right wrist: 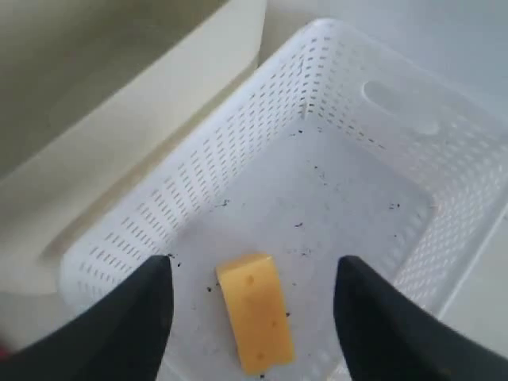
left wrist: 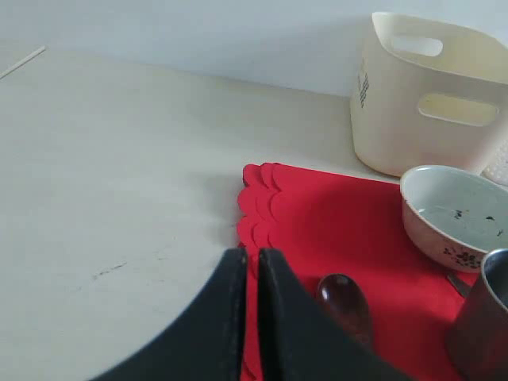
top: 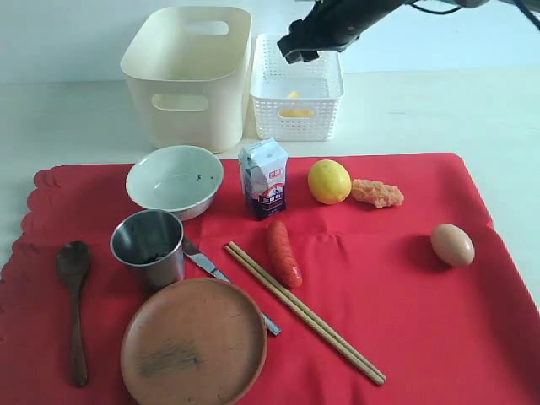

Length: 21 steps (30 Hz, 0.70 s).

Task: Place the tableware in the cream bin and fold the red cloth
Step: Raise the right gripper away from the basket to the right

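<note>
The red cloth (top: 405,287) lies flat and carries the pale bowl (top: 175,179), steel cup (top: 148,245), brown plate (top: 194,342), wooden spoon (top: 74,295), knife (top: 202,260) and chopsticks (top: 304,312). Behind it stands the cream bin (top: 187,72). My right gripper (top: 299,51) hangs open over the white basket (top: 297,89); between its jaws (right wrist: 254,266) a yellow cheese slice (right wrist: 255,313) lies loose on the basket floor. My left gripper (left wrist: 251,252) is shut and empty, raised off to the left of the cloth's scalloped edge (left wrist: 258,198) and the spoon (left wrist: 345,298).
On the cloth also sit a milk carton (top: 264,179), lemon (top: 329,181), an orange food piece (top: 377,193), a sausage (top: 284,251) and an egg (top: 452,245). The basket stands right against the cream bin's side.
</note>
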Each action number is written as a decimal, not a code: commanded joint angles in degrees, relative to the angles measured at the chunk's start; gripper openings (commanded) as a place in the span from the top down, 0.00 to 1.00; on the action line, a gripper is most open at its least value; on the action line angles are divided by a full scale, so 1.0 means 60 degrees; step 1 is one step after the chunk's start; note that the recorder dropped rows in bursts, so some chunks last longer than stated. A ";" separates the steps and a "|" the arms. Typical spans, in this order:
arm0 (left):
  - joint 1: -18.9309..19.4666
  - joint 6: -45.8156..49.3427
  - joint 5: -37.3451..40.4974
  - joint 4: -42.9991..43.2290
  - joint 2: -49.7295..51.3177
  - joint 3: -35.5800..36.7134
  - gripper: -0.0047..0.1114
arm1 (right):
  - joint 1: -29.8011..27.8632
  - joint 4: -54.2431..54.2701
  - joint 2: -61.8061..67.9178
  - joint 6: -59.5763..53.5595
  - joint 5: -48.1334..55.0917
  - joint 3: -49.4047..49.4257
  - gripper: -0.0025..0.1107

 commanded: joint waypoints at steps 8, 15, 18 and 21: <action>0.0013 -0.0019 -0.0044 0.0035 -0.0063 0.0034 0.89 | -0.0020 -0.1931 -0.1778 0.2318 0.2360 -0.0061 0.57; 0.0013 -0.0019 -0.0044 0.0035 -0.0063 0.0034 0.89 | -0.0020 -0.2718 -0.2485 0.3063 0.4210 0.0122 0.76; 0.0013 -0.0019 -0.0044 0.0035 -0.0063 0.0034 0.89 | -0.0020 -0.2782 -0.3067 0.3136 0.4346 0.0819 0.86; 0.0013 -0.0019 -0.0044 0.0035 -0.0063 0.0034 0.89 | -0.0020 -0.2782 -0.3919 0.3136 0.4240 0.1745 0.97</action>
